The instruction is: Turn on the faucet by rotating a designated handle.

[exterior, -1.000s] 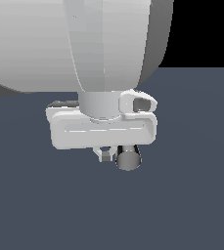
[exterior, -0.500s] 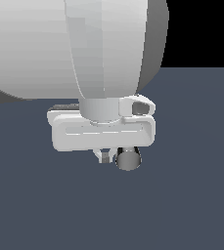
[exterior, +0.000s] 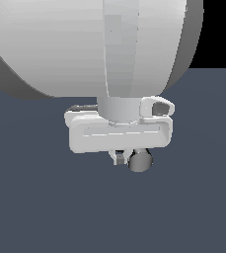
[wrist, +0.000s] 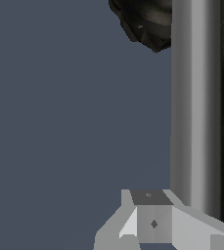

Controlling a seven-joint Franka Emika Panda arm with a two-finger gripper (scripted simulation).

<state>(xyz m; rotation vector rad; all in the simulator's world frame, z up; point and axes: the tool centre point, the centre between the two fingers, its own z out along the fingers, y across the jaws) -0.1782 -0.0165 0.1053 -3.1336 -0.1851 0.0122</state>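
I'm pressing one fingertip [wrist: 152, 219] against the handle [wrist: 194, 107] (ridged base [wrist: 147, 19] beyond); gripper [exterior: 127, 158] spread possibly wide, can't tell. Next: sideways push.

I am seeing one faucet [wrist: 150, 22], one handle [wrist: 194, 102], and one gripper [exterior: 120, 157].

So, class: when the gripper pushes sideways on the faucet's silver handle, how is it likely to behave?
The handle looks like a smooth, shiny bar, so a finger may slip along it. Straight and metallic, it probably stays stiff rather than bending. Joined near the black ridged base, it likely swings round instead of rolling away.
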